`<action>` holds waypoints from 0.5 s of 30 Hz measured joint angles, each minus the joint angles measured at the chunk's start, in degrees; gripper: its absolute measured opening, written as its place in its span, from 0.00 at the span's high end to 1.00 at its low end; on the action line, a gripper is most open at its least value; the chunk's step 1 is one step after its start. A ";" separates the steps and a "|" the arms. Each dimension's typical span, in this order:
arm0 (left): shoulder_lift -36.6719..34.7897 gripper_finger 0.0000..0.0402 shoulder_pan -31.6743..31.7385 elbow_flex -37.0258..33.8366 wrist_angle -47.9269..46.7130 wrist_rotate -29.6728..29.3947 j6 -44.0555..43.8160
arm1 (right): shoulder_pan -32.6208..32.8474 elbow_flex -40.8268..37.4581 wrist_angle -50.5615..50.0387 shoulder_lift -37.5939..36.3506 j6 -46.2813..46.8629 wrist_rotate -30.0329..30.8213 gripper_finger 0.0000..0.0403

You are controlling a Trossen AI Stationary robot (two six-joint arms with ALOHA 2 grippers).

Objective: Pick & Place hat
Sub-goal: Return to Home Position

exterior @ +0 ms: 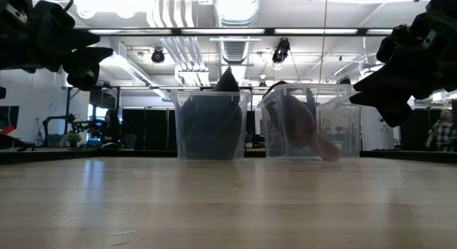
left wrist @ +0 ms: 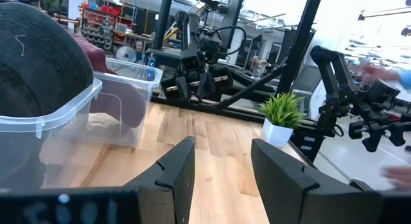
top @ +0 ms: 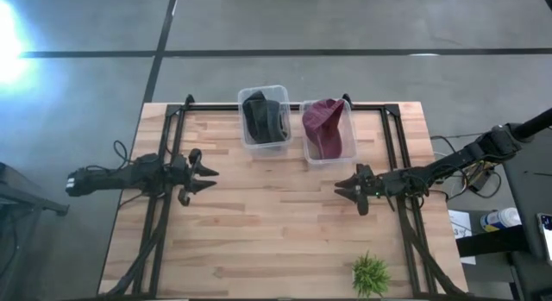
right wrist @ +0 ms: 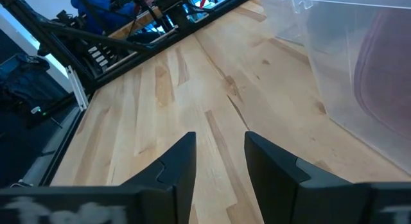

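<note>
A black hat [top: 265, 116] lies inside the left clear bin [top: 245, 133] at the table's far side; it also shows in the low view [exterior: 211, 119] and the left wrist view [left wrist: 38, 63]. A maroon hat [top: 325, 127] lies in the right clear bin [top: 348, 150], its brim leaning on the bin wall [exterior: 300, 124]. My left gripper [top: 210, 179] is open and empty, left of centre, pointing toward the table's right edge. My right gripper [top: 341, 188] is open and empty, right of centre, pointing toward the table's left edge. Both hover above the table.
A small green potted plant [top: 370, 274] stands near the table's front right corner; it also shows in the left wrist view [left wrist: 281, 118]. Bare wood [top: 276, 215] lies between the two grippers. Black frame rails [top: 172, 137] run along both sides.
</note>
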 joint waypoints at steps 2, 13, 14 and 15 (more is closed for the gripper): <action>0.00 0.63 0.00 0.00 0.01 0.00 0.00 | 0.00 0.00 0.00 0.00 0.00 0.00 0.68; 0.00 0.63 0.00 -0.02 0.04 0.00 -0.04 | -0.07 0.01 3.75 -4.05 -2.85 -4.09 0.68; 0.04 0.63 0.00 -0.02 0.04 0.00 -0.04 | -0.07 0.00 5.12 -5.81 -5.19 -6.33 0.68; 0.04 0.63 0.00 -0.02 0.07 0.00 -0.04 | -0.10 0.00 6.87 -7.98 -8.31 -8.77 0.68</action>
